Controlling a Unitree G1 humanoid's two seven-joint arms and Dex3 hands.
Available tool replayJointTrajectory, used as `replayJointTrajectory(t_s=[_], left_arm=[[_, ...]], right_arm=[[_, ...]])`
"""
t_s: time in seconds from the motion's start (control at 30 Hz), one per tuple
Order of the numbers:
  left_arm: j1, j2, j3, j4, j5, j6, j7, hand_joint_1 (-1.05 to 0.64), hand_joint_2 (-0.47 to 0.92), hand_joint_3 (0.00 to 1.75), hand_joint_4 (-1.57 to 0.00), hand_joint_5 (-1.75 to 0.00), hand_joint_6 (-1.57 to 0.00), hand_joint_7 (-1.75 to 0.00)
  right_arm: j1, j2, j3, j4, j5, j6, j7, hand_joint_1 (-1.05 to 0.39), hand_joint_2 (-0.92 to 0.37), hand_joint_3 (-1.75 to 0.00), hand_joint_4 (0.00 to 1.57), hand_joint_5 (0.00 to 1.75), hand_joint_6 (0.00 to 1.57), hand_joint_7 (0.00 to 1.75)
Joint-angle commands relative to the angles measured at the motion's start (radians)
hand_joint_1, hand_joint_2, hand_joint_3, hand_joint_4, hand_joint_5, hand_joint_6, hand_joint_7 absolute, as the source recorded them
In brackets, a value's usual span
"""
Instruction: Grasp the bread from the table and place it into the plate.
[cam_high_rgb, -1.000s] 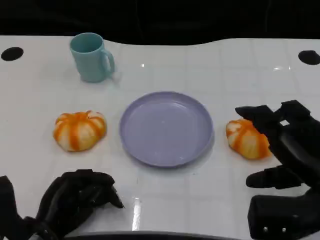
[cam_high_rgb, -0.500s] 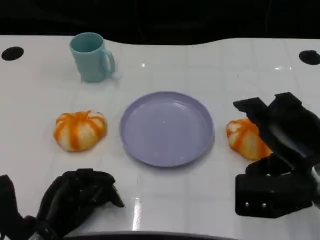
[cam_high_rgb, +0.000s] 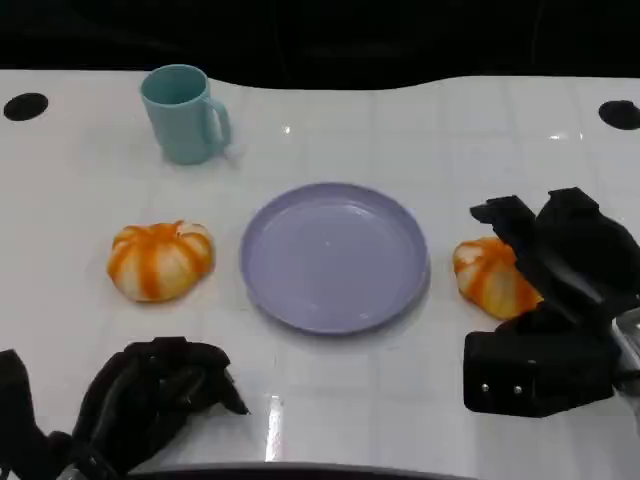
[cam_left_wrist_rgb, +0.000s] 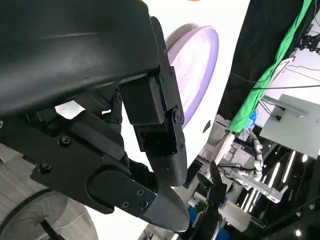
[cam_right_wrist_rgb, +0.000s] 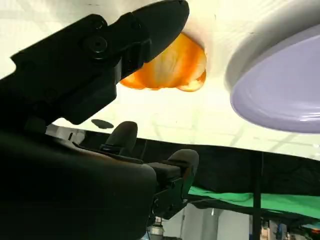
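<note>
White desk (cam_high_rgb: 420, 130) carrying a purple plate (cam_high_rgb: 334, 256) at centre, right hand (cam_high_rgb: 560, 290) hovering with fingers (cam_high_rgb: 505, 225) spread wide around a bun (cam_high_rgb: 490, 277) lying just right of the plate, left hand (cam_high_rgb: 150, 400) resting with fingers curled, holding nothing

I see bright overhead light glaring off the glossy white table (cam_high_rgb: 330, 400); my right wrist view is overexposed and soft.
</note>
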Motion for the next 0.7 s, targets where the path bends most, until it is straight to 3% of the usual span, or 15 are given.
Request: replayJointTrajectory(t_s=[0.03, 0.23, 0.37, 0.5, 0.7], left_arm=[[0.008, 0.012, 0.003, -0.007, 0.008, -0.007, 0.023, -0.97, 0.7, 0.0, -0.8, -1.42, -1.5, 0.0], [0.014, 0.013, 0.001, -0.018, 0.004, 0.001, 0.023, -0.96, 0.7, 0.0, -0.79, -1.42, -1.5, 0.0], [0.017, 0.012, 0.0, -0.027, 0.002, 0.005, 0.024, -0.96, 0.7, 0.0, -0.79, -1.42, -1.5, 0.0], [0.017, 0.013, 0.001, -0.027, -0.002, 0.009, 0.015, -0.94, 0.7, 0.0, -0.79, -1.41, -1.49, 0.0], [0.024, 0.011, -0.002, -0.038, 0.001, 0.005, 0.022, -0.94, 0.71, 0.0, -0.78, -1.41, -1.49, 0.0]], right_arm=[[-0.019, -0.025, 0.01, 0.022, 0.013, 0.016, 0.002, -0.81, -0.7, -0.05, 0.0, 1.02, 0.0, 0.66], [-0.023, -0.04, 0.014, 0.031, 0.036, 0.028, 0.019, -0.7, -0.73, -0.02, 0.0, 0.9, 0.03, 0.61], [-0.025, -0.052, 0.018, 0.04, 0.039, 0.027, 0.022, -0.63, -0.74, 0.0, 0.05, 0.8, 0.25, 0.25], [-0.028, -0.063, 0.028, 0.053, 0.044, 0.031, 0.037, -0.59, -0.77, 0.0, 0.18, 0.53, 0.36, 0.06], [-0.038, -0.065, 0.041, 0.079, 0.057, 0.043, 0.068, -0.53, -0.81, 0.0, 0.32, 0.22, 0.38, 0.0]])
